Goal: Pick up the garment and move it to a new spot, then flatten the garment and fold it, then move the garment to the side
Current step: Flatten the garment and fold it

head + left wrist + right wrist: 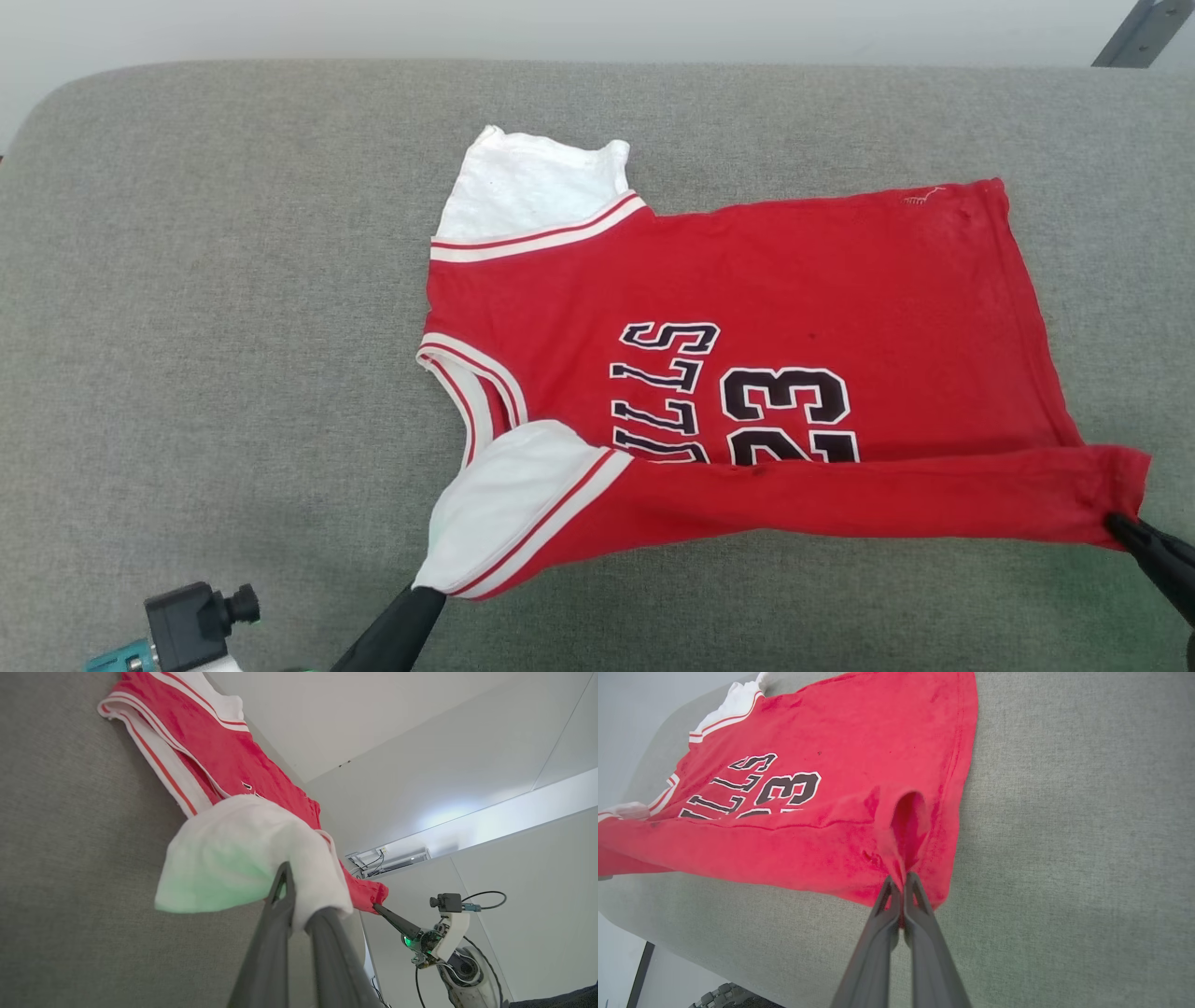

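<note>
Red garment [794, 299] with white sleeves at its 11 and 7 o'clock corners, each bordered by red-and-white stripe trim. Black lettering and the numeral "23", outlined in white, lie toward 6 o'clock. Woven surface [215, 327]: mottled grey. Left gripper [422, 590] and right gripper [1117, 525]: black fingers.

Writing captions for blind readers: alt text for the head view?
A red T-shirt with white sleeves lies on a grey cushion, its near edge folded over, left gripper pinching a sleeve, right gripper pinching the hem corner.
</note>
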Controlling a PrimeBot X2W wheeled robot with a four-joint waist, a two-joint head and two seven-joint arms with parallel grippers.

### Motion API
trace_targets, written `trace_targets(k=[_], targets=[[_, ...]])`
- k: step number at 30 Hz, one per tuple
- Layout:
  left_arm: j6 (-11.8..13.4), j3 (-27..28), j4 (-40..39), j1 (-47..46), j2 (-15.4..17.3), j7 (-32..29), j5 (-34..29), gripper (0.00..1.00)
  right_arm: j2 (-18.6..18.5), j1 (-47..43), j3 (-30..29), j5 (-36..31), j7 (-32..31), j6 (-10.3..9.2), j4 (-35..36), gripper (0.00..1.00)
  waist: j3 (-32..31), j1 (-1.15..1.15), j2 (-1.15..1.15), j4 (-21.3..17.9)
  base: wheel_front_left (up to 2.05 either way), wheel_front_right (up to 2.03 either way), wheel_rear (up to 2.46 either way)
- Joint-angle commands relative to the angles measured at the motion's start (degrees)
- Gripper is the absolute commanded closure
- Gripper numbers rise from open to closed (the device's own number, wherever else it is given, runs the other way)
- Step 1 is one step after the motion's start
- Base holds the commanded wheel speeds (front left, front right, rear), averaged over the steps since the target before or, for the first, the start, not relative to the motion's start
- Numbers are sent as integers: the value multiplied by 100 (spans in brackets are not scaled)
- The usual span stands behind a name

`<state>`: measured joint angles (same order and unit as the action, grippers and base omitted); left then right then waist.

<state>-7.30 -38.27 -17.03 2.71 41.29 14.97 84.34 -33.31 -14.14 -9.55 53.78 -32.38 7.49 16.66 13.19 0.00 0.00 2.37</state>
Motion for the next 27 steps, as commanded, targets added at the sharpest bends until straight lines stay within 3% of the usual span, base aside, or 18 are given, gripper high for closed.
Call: trace_targets(k=[1, 6, 11, 27], targets=[[-21, 21, -7, -14, 15, 26, -81, 100, 63, -16, -52, -54, -59, 0, 81, 100, -1, 0, 0, 0, 0, 0, 0], [-21, -32, 60, -556, -72, -107, -121, 100, 386, 281, -257, -210, -314, 0, 225, 100, 73, 0, 0, 27, 0, 0, 0], [-21, -114, 440, -1320, -274, -397, -60, 100, 534, 925, -205, -370, -415, 0, -75, 100, 251, 0, 0, -13, 0, 0, 0], [-21, -536, 2461, -2709, -827, -649, 12, 100, 404, 2165, 567, -676, -35, 0, -1565, 100, 971, 0, 0, -62, 0, 0, 0]])
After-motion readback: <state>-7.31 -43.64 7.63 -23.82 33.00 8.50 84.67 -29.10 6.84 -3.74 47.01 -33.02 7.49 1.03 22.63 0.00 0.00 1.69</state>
